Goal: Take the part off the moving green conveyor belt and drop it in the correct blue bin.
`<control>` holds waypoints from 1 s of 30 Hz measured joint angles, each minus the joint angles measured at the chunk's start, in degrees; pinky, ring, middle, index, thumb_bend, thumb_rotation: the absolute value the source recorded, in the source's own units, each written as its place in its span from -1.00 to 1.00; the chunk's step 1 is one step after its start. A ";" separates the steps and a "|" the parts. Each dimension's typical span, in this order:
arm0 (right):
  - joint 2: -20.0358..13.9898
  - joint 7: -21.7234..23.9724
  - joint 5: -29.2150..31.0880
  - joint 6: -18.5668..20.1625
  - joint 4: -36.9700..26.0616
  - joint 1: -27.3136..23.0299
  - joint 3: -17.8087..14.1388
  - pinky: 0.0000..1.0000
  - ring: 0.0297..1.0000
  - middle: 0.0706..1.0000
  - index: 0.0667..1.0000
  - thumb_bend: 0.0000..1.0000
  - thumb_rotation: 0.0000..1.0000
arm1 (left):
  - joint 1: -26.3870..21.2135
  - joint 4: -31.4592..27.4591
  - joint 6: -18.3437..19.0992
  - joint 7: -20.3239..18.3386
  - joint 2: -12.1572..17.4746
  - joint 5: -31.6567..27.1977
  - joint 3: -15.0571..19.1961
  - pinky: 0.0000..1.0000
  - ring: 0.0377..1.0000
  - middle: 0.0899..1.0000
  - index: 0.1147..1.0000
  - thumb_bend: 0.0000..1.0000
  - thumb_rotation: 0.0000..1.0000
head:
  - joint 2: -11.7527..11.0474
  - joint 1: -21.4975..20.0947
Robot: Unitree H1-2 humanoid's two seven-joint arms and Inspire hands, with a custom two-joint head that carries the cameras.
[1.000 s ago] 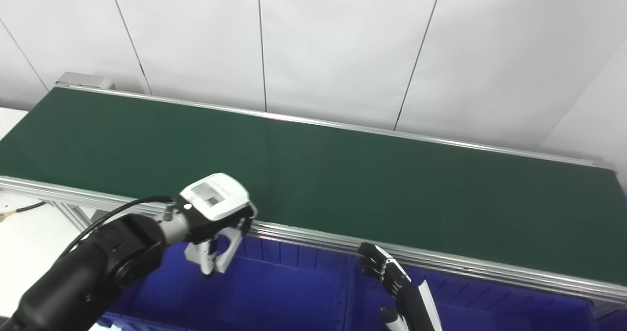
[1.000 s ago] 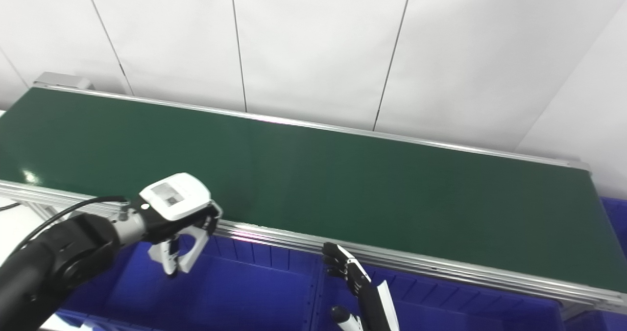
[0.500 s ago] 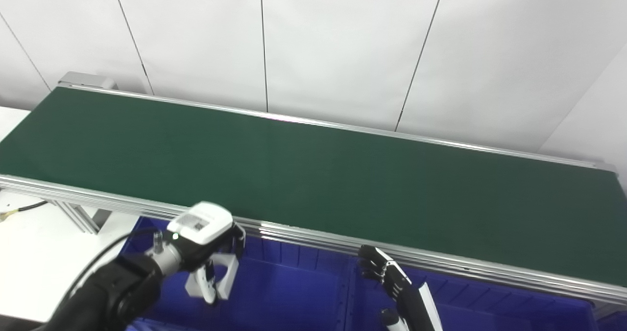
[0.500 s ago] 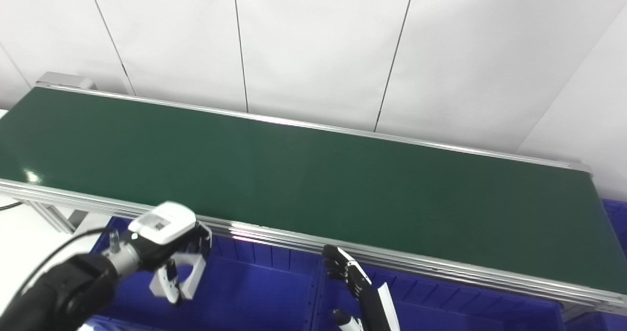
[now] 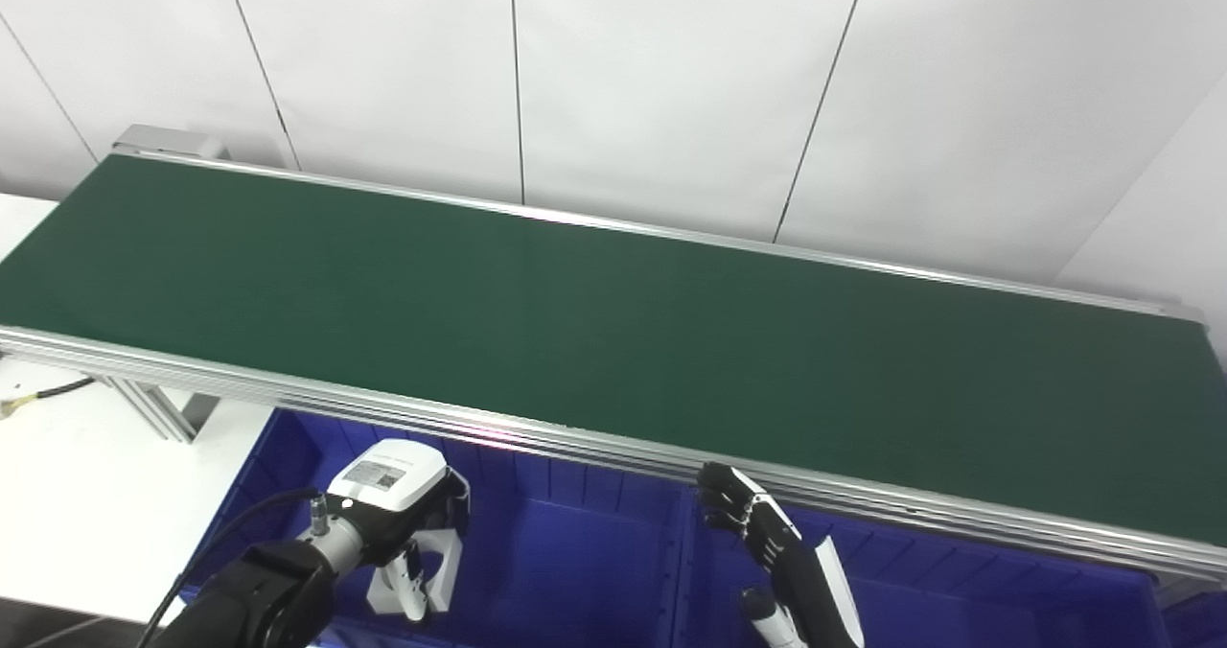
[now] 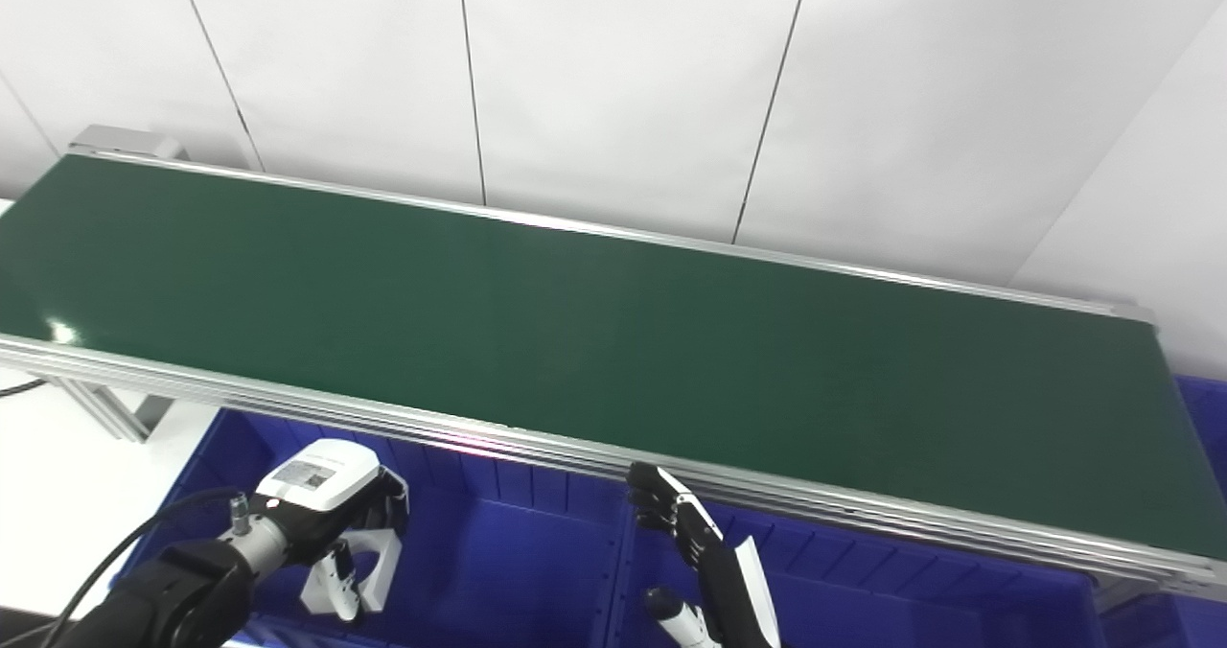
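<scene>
Holding the white part low over the left blue bin, the left hand has its fingers wrapped around the top of it. The part looks like a little white frame with a hole in it, and it hangs down inside the bin's walls. I think the drop is the step right now. To do it well, the hand should keep over the middle of the bin, away from the walls, and just let its fingers go loose so the part falls flat and does not bounce out.

The right hand waits near the wall between the two bins, holding nothing, with its fingers a bit curled and apart. The right blue bin is beside the first one. I can see only blue floor in both bins, but their near ends are cut off.

Behind the bins, the green conveyor belt shows no part on it.
</scene>
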 measured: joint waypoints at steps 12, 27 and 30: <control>0.51 0.22 -0.07 0.05 -0.96 0.54 -0.20 0.51 0.62 0.65 0.66 0.82 0.88 | -0.06 -0.62 -0.76 1.94 1.03 -0.50 -1.23 0.21 0.37 0.38 0.25 0.99 -0.49 | -0.18 -0.18; 0.70 0.51 -0.38 0.04 -0.98 0.57 -0.53 0.50 0.62 0.65 0.67 0.79 0.88 | -0.40 -1.95 -1.97 1.99 2.47 -0.95 -1.56 0.17 0.36 0.39 0.31 1.00 -0.42 | -0.44 -0.53; 0.68 0.58 -0.36 0.04 -0.96 0.55 -0.65 0.51 0.62 0.65 0.67 0.80 0.87 | 0.19 -4.97 -1.87 1.34 2.15 -3.68 -0.92 0.15 0.35 0.37 0.31 1.00 -0.40 | -0.44 -0.53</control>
